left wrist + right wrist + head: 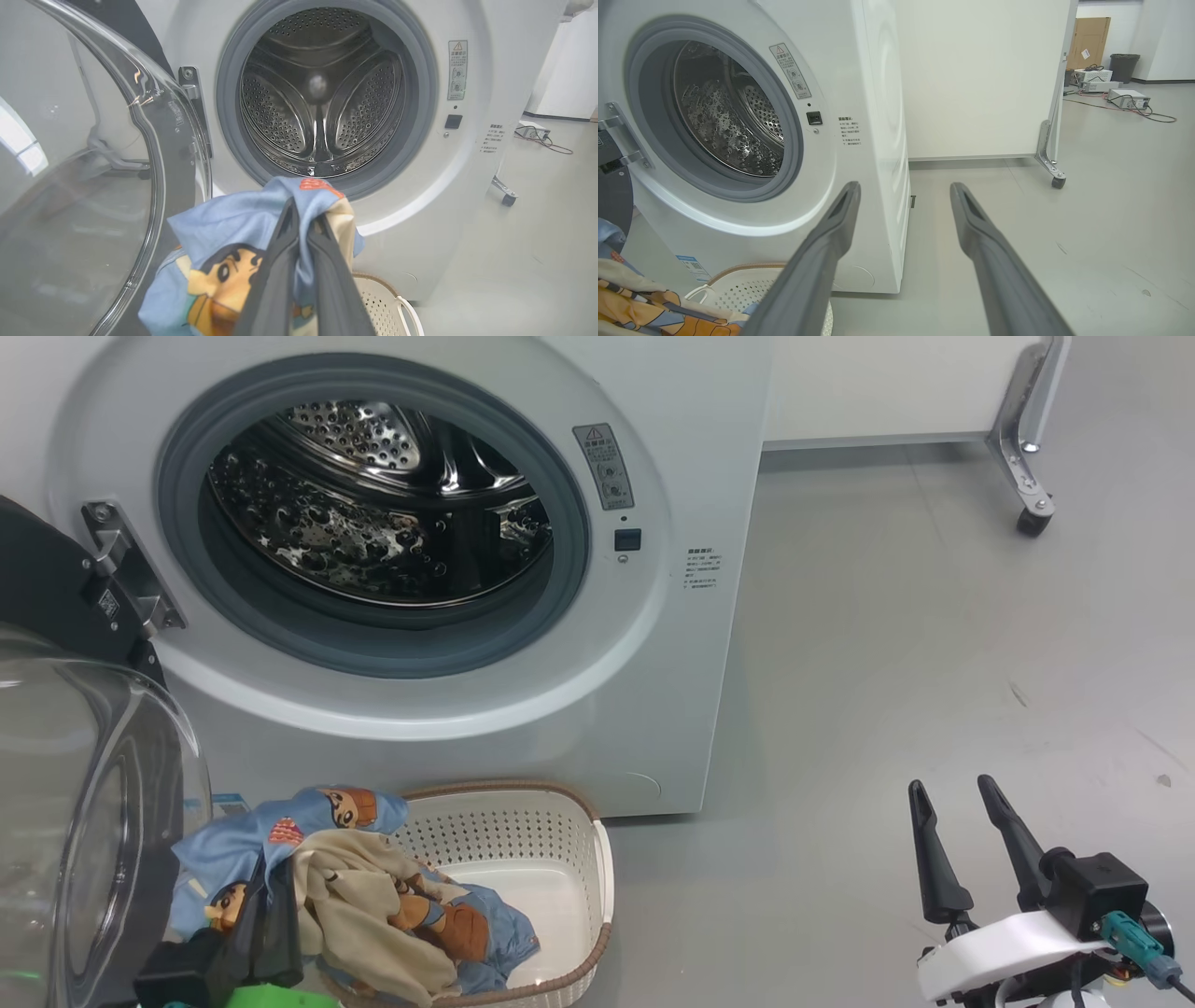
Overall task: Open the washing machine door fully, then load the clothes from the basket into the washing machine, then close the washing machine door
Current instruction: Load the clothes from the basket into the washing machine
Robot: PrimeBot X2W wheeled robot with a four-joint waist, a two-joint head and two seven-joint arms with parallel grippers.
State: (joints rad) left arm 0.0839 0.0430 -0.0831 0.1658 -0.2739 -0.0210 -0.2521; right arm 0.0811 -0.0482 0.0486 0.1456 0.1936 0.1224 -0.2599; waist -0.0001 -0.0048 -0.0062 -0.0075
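Loading: light-blue cartoon-print clothes are clamped by left gripper jaws (right gripper jaws wide); lift into perforated steel drum is needed next.

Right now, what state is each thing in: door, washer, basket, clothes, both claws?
washing machine door: swung open.
washing machine: drum empty.
basket: on floor, partly filled.
clothes: blue piece pinched, rest in basket.
left claw: shut on clothes.
right claw: open, empty.

Ahead of the left jaws the drum gapes unobstructed; the washing machine door crowds their left
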